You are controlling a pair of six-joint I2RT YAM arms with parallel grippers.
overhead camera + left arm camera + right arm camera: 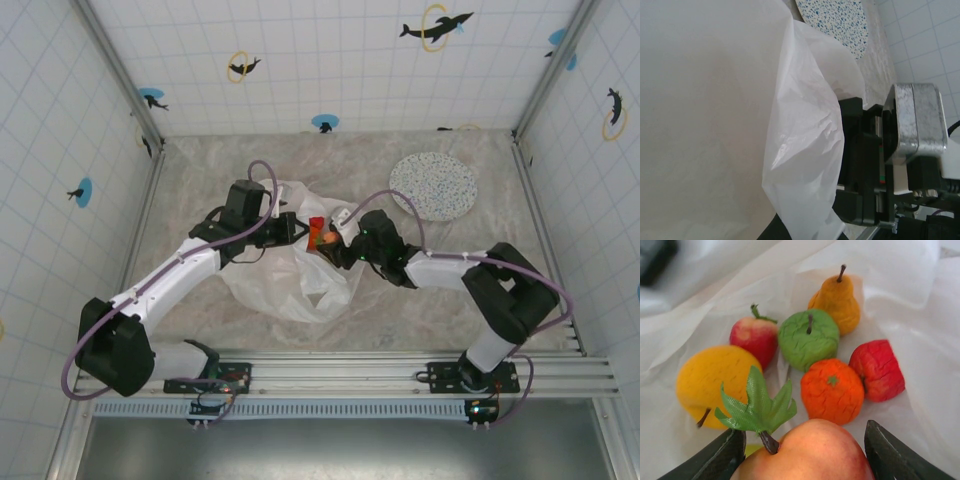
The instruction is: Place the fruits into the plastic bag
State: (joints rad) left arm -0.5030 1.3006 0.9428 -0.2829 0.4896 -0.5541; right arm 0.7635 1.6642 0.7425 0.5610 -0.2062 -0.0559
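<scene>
Top camera looks down from behind; wrist cameras closely face the plastic bag (290,285).

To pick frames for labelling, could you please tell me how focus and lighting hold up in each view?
Top external: evenly lit and sharp, no glare. Left wrist: the plastic bag sits close to the lens, washed out and nearly textureless; the plate behind is legible. Right wrist: the bagged fruits are sharp, the nearest fruit slightly soft.

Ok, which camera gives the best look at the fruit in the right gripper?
The right wrist view: the peach sits large and detailed between the fingers of the right gripper. The top view shows it as a small orange-red spot at the mouth of the plastic bag.
</scene>
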